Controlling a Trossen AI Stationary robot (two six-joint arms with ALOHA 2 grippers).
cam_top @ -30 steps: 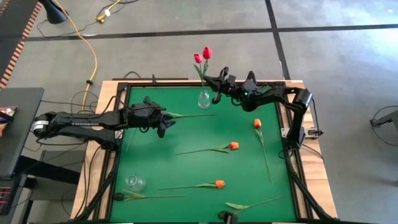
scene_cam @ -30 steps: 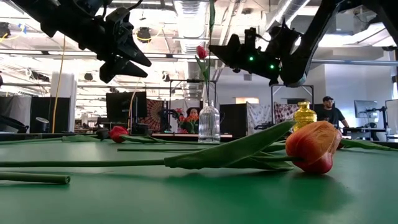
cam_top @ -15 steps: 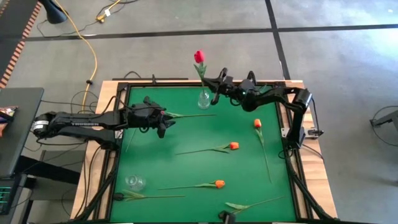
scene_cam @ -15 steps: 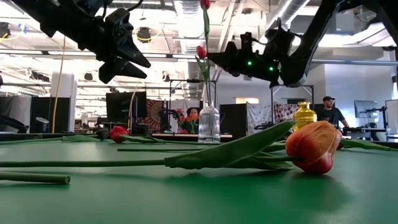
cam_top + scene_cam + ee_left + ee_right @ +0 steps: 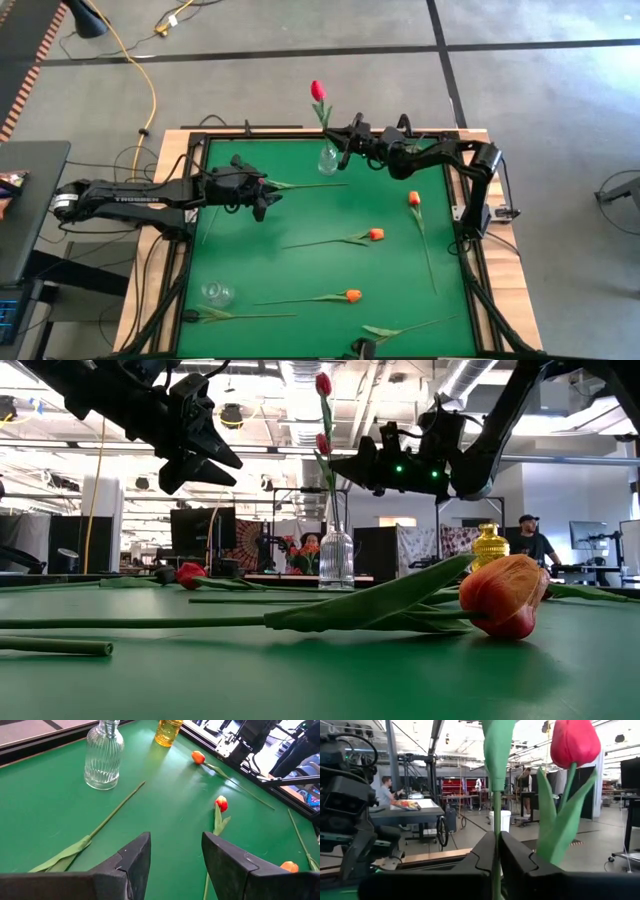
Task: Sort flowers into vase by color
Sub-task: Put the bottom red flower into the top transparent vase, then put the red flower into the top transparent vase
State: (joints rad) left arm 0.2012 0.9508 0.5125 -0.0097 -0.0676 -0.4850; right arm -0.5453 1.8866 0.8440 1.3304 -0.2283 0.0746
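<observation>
While held over clear vase (image 5: 328, 158), red tulip (image 5: 318, 91), stem inside

Claw (image 5: 496, 851) pinches green stem (image 5: 496, 815) beside red tulip (image 5: 574, 741)

Green table (image 5: 300, 215) w/ tulips (image 5: 352, 296), 3 vases (image 5: 327, 159).

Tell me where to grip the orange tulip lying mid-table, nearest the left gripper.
Grip the orange tulip on its bare stem, beyond the leaf, not the bud. It lies flat on the mat, so come straight down, fingers straddling the stem. The left gripper, open, is closest; the right gripper holds a red tulip at the vase.
</observation>
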